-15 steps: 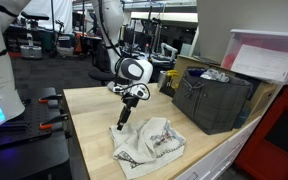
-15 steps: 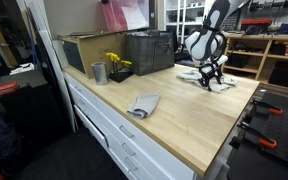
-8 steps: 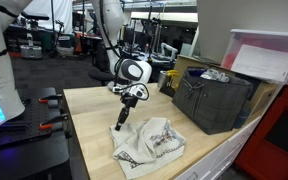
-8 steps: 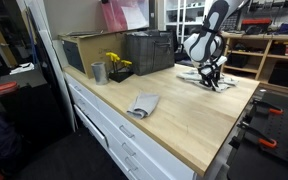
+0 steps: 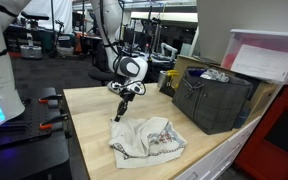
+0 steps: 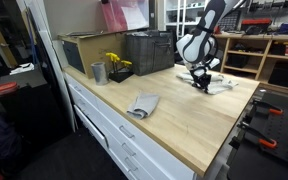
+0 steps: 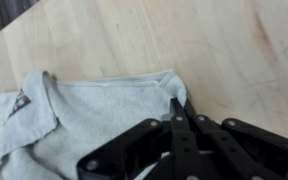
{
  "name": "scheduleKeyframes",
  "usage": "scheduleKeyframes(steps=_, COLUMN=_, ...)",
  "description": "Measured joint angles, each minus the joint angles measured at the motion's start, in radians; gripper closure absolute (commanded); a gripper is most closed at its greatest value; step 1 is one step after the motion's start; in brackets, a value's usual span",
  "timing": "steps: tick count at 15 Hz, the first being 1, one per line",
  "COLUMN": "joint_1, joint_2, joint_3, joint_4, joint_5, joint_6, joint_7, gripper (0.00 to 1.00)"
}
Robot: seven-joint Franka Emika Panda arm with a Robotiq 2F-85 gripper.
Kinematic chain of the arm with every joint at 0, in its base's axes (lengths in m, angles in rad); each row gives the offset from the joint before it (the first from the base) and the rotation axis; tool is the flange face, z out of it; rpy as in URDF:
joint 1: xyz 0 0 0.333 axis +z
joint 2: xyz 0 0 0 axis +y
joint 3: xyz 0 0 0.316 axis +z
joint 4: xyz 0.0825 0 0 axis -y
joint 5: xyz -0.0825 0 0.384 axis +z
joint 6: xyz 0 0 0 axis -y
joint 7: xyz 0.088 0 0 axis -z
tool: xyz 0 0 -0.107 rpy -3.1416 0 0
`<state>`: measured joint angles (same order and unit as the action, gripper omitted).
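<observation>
From my seat I judge the work just begun. The pale butcher-block wooden countertop carries everything. The light grey crumpled fabric garment lies flat on it, just in front of the dark fabric bin and not touching it. The black two-fingered gripper is clenched on the garment's hem at the side farthest from the bin. So the pinch is made, but as far as I can see no fabric is lifted or spread, and the wrinkles are all there to deal with.

The countertop is smooth, light-grained wood with a squared front edge. The bin is boxy, with soft cloth sides and an open top. The garment is soft and limp, bunched into shallow folds, with faint dark print in an exterior view. In the wrist view it shows a stitched collar-like edge and a small dark label. The fingers are hard matte black, tapering to narrow tips that meet over the hem.
</observation>
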<state>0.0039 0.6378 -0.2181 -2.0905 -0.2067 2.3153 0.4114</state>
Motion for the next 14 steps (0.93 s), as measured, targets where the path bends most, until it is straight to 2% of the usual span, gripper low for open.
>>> scheduleKeyframes(steps=5, joint_1=0.034, joint_2=0.001, joint_3=0.153, joint_4=0.071, joint_5=0.072, joint_6=-0.001, joint_7=-0.073, gripper=0.99)
scheduleKeyframes(steps=8, joint_1=0.073, joint_2=0.016, joint_3=0.214, joint_4=0.146, joint_5=0.087, joint_6=-0.013, joint_7=-0.117, gripper=0.99)
scheduleKeyframes(steps=9, joint_1=0.089, joint_2=0.022, joint_3=0.227, joint_4=0.175, joint_5=0.087, joint_6=-0.023, joint_7=-0.128, gripper=0.72)
scheduleKeyframes(steps=11, joint_1=0.113, joint_2=0.037, joint_3=0.247, joint_4=0.233, joint_5=0.09, joint_6=-0.039, joint_7=-0.152, gripper=0.65)
scheduleKeyframes(steps=14, joint_1=0.118, joint_2=0.047, joint_3=0.265, joint_4=0.291, joint_5=0.128, joint_6=-0.048, joint_7=-0.205, gripper=0.42)
